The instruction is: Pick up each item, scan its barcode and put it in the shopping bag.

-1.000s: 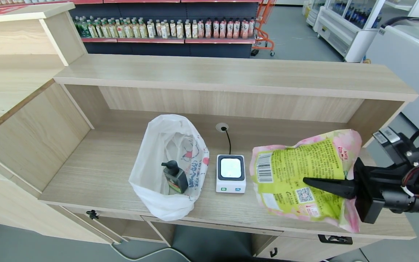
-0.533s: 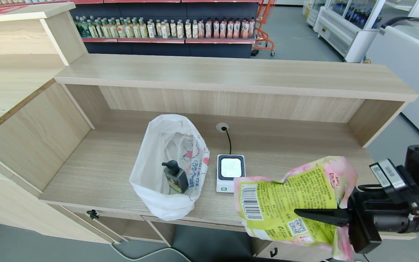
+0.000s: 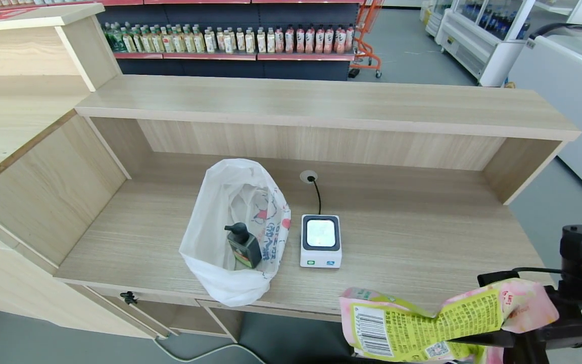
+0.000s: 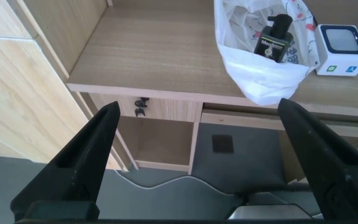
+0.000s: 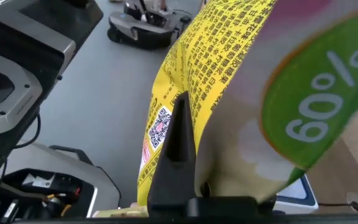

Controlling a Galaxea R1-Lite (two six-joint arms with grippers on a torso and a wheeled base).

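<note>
A pink and yellow-green snack pouch (image 3: 437, 323) hangs past the counter's front edge at the near right, barcode at its left end. My right gripper (image 3: 478, 339) is shut on it; in the right wrist view one black finger (image 5: 179, 143) lies across the pouch's (image 5: 229, 68) yellow printed back. The white shopping bag (image 3: 235, 232) stands open on the counter with a dark pump bottle (image 3: 243, 246) inside. The white scanner (image 3: 321, 241) sits just right of the bag. My left gripper (image 4: 197, 168) is open, high in front of the counter's left part, with bag (image 4: 260, 62) and scanner (image 4: 342, 42) beyond.
The wooden counter (image 3: 412, 237) has a raised back ledge (image 3: 321, 103) and side walls. A black cable (image 3: 317, 194) runs from the scanner to a hole at the back. Drawers sit under the counter's front edge (image 4: 166, 109). Shop shelves and freezers stand behind.
My right gripper has carried the pouch from above the counter's right part down and back toward me, past the front edge. The pouch now hangs more on edge. Bag, bottle and scanner have not moved.
</note>
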